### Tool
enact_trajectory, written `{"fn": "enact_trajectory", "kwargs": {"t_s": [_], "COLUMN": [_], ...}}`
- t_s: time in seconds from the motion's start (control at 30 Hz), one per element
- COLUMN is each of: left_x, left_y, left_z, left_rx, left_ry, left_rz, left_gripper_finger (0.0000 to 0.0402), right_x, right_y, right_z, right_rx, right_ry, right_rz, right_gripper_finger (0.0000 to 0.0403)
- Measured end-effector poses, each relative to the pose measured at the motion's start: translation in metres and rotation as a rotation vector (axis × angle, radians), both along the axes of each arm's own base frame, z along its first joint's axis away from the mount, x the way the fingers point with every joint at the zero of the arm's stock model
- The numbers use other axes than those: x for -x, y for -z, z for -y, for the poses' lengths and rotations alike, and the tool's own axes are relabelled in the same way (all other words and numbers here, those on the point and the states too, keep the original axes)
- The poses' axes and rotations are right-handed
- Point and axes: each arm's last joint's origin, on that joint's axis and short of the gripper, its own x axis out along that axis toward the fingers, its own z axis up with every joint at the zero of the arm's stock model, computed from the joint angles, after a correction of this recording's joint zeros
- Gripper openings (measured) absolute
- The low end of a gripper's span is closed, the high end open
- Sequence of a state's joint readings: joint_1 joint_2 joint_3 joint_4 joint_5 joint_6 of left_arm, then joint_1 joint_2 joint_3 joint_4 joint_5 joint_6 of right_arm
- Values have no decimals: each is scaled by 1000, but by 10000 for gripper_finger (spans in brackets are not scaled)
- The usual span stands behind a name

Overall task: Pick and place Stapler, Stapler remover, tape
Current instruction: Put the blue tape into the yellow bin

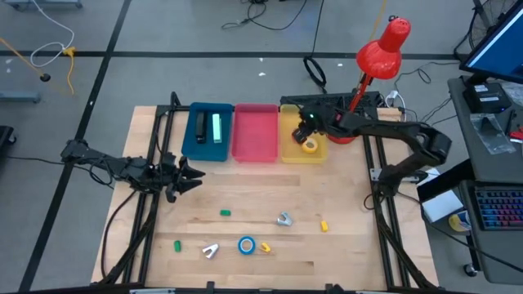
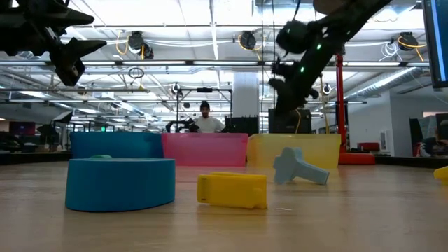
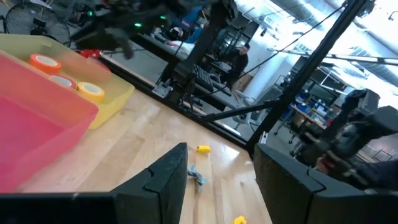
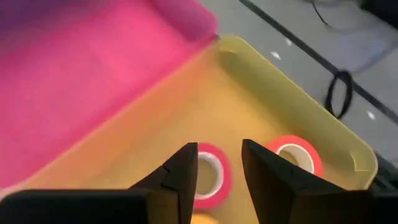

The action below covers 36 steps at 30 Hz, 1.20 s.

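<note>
My right gripper hovers open and empty over the yellow bin; in its wrist view the fingers stand above a pink tape roll, beside an orange-red roll. My left gripper is open and empty above the table's left side. A blue tape roll, a small yellow stapler, a white staple remover and a grey staple remover lie on the table near its front edge. The low view shows the blue roll, the yellow stapler and the grey remover.
A blue bin with a dark and a light-green stapler and a pink bin stand left of the yellow bin. Small green pieces and a yellow piece lie on the table. A red lamp stands at the far right.
</note>
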State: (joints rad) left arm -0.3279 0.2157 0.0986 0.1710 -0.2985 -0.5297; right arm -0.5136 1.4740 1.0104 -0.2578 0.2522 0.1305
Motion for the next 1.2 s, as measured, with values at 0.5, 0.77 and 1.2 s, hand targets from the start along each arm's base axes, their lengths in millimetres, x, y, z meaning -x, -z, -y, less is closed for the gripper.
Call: {"fn": "enact_trajectory", "kwargs": {"t_s": [0.5,0.77,1.2], "left_x": [0,1,-12], "left_y": [-2,-7,-42], "left_z": [-4,-5,4], "left_rx": [-9,36,-35], "left_ry": [-152,-181,-117], "left_rz": [14,69,77], "left_gripper_finger": [186,186,186], "right_x": [76,105,128], "right_y": [-12,4,39], "right_z": [-77,-100,-113], "right_rx": [-59,-85,-196], "right_ry": [-146,-218,-218], "right_rz": [521,755,933], "right_gripper_finger": [91,91,91]}}
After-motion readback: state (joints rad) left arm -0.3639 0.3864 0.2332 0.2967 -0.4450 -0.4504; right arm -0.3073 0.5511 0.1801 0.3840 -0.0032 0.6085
